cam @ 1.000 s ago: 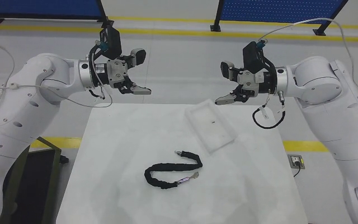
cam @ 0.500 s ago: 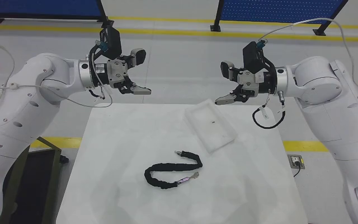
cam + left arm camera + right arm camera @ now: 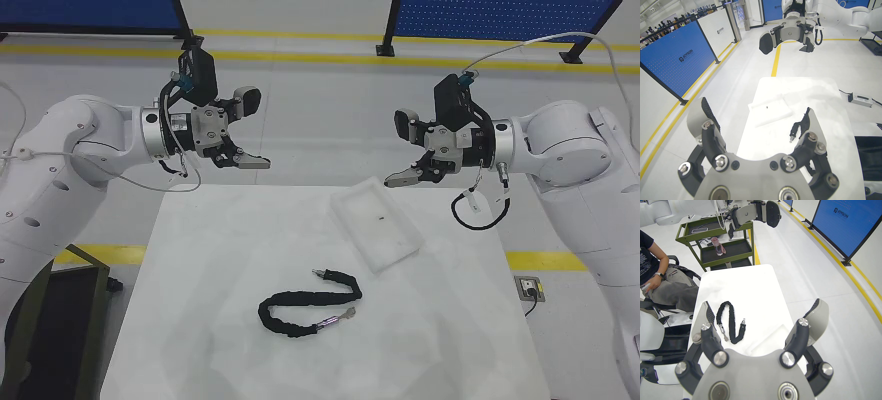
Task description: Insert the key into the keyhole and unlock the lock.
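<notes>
Key [image 3: 726, 339] lies at one end of the lock [image 3: 718, 313].

A chain lock [image 3: 300, 296] in a black fabric sleeve lies unfastened near the middle of the white table [image 3: 220, 260], bent into a loose S. One end shows a bare metal pin [image 3: 319, 271]; the other ends in a short metal barrel [image 3: 328, 322]. A small silvery key [image 3: 349, 314] sits at the barrel's tip (whether it is seated inside or only touching cannot be told).
</notes>
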`<move>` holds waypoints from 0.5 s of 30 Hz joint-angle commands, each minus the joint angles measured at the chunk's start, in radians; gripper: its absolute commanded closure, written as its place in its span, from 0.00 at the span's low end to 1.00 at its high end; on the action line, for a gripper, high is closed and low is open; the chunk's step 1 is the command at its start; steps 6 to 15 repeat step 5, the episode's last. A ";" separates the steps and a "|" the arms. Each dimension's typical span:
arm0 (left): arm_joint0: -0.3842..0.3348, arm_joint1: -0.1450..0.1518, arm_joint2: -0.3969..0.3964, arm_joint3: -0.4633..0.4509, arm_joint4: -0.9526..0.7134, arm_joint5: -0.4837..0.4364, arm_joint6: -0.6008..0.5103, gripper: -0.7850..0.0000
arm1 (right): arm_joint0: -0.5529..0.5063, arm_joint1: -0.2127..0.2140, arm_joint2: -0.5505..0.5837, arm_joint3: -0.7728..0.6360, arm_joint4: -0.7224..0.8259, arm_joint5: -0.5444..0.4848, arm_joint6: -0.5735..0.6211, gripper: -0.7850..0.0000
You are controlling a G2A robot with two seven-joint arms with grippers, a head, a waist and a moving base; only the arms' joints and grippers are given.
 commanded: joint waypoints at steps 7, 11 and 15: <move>0.000 0.000 0.000 0.000 0.000 0.000 0.000 0.00 | 0.000 0.000 0.000 0.000 0.000 0.000 0.000 0.00; 0.000 0.000 0.000 0.000 0.000 0.000 0.000 0.00 | 0.000 0.000 0.000 0.000 0.000 0.000 0.000 0.00; 0.000 0.000 0.000 0.000 0.000 0.000 0.000 0.00 | 0.000 0.000 0.000 0.000 0.000 0.000 0.000 0.00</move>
